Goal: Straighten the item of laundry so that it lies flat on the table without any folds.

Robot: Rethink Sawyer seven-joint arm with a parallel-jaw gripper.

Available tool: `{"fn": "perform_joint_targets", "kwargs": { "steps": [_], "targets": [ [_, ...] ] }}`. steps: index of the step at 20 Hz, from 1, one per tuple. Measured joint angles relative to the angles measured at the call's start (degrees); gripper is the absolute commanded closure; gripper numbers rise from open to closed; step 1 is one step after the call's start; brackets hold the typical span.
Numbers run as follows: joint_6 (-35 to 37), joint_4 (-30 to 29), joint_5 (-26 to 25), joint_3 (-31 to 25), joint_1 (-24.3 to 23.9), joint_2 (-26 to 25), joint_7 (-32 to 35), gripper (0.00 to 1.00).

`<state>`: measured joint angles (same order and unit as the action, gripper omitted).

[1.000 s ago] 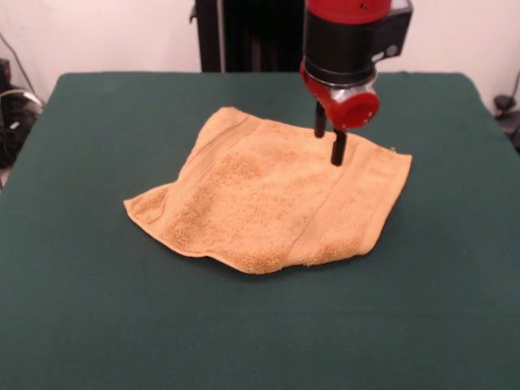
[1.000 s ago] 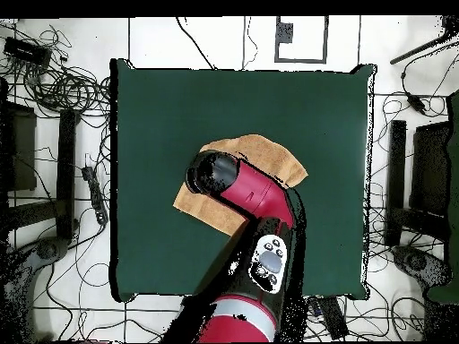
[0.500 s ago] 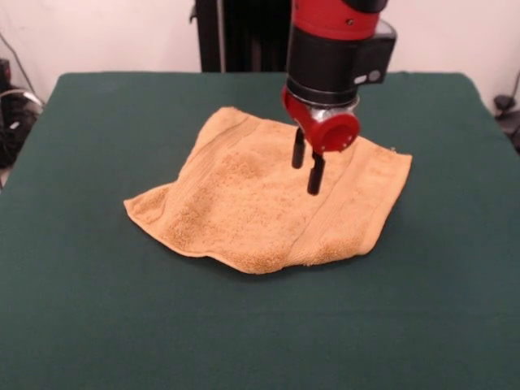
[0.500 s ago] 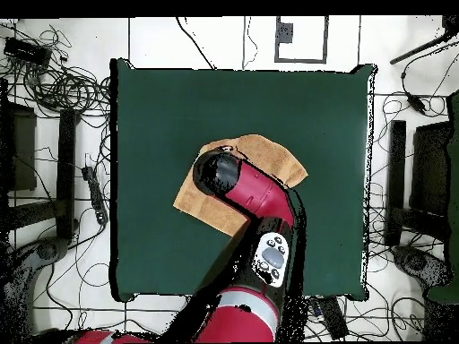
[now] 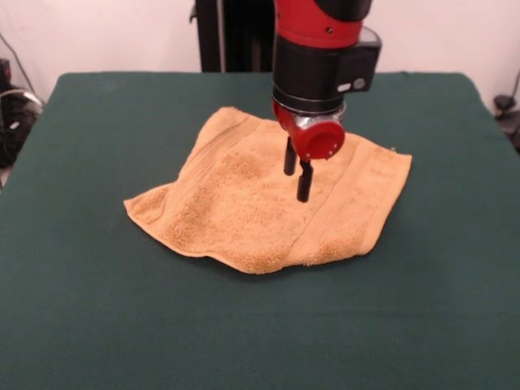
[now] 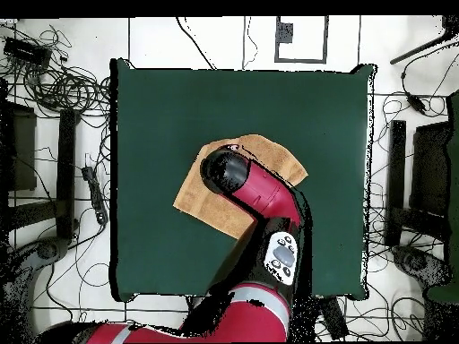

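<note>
- The claw (image 5: 296, 172) hangs over the middle of the towel (image 5: 244, 203) in the front view, a bit right of the towel's centre, with its two black fingers (image 5: 304, 180) pointing down.
- The fingers sit with a gap between them, so the claw reads as fully open and it isn't gripping anything. I can't tell for sure whether the lower tip is touching the terry or just above it.
- From the overhead view the red arm (image 6: 260, 202) comes up from the bottom of the frame and its black end covers the middle of the towel (image 6: 202, 206), so the claw itself is hidden there.
- The towel is around the centre of the green desk (image 5: 97, 325) in the front view, with loads of bare cloth on every side. In the overhead view it's a bit below and left of the centre of the desk (image 6: 161, 107).
- No containers anywhere on the desk, just the towel.
- Looks-wise, it's mustard/golden terry, lying as a skewed four-sided shape with one corner pointing to the left of the front frame.
- It's not flat: it looks doubled over, with a thick rolled edge along the bottom and a raised ridge running diagonally on the right part.
- A woven band shows along the upper left edge.
</note>
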<state>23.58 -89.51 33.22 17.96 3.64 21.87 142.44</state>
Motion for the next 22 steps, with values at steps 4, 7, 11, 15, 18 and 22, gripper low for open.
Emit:
{"fn": "perform_joint_targets", "kwargs": {
  "steps": [4,7,11,15,18,22],
  "targets": [
    [1.21,-0.19,0.41,-0.71,-0.43,0.16,0.00,0.00],
    [2.16,-0.55,0.63,-1.28,-0.79,0.54,0.00,0.00],
    [3.20,-1.16,0.87,-1.77,-1.20,1.19,0.00,0.00],
    [3.66,-1.58,1.03,-1.93,-1.31,1.83,0.00,0.00],
    [3.66,-2.11,1.14,-2.11,-1.30,2.80,0.00,0.00],
    [3.66,-2.23,1.54,-2.17,-1.27,3.15,0.00,0.00]
  ]
}}
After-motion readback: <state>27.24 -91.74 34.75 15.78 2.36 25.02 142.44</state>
